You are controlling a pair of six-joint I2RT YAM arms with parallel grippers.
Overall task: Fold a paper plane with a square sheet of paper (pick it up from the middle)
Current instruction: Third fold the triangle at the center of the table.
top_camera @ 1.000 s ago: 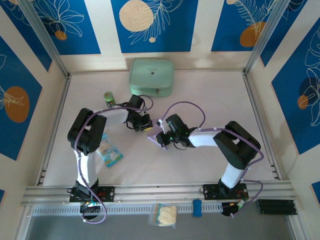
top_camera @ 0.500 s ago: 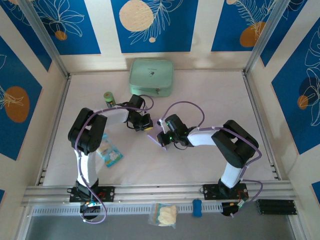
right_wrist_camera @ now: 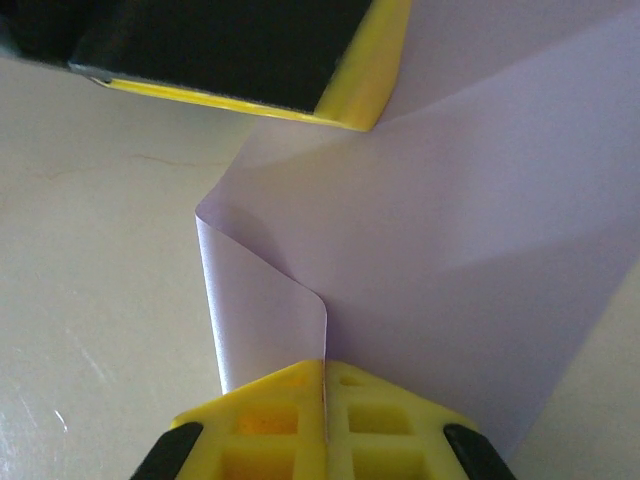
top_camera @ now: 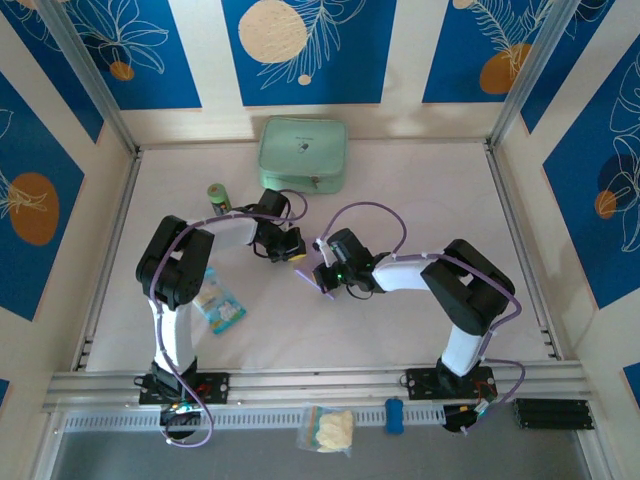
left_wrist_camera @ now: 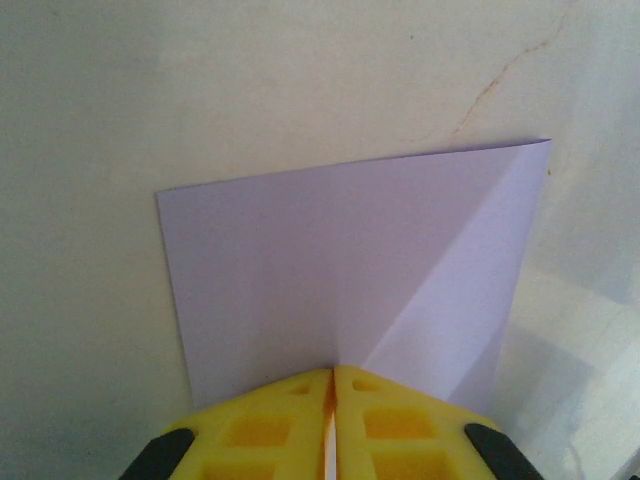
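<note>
I see my left gripper (left_wrist_camera: pixel 333 385) and right gripper (right_wrist_camera: pixel 323 378) each clamping an edge of the square sheet of paper (left_wrist_camera: pixel 340 260), apparently part-folded

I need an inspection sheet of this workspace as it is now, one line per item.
Surface: pale table, faint marks, no spill seen.
Job's things: lavender sheet of paper, diagonal crease, one corner curled, held between both grippers.
Clutter: mint-green pouch at far edge; small green container; snack packet beside left arm; clear bag and blue object on front rail.
Grippers: left gripper and right gripper both shut on the sheet.
Cables: purple cables looped along both arms.
Surroundings: blue patterned panels, metal frame.
</note>
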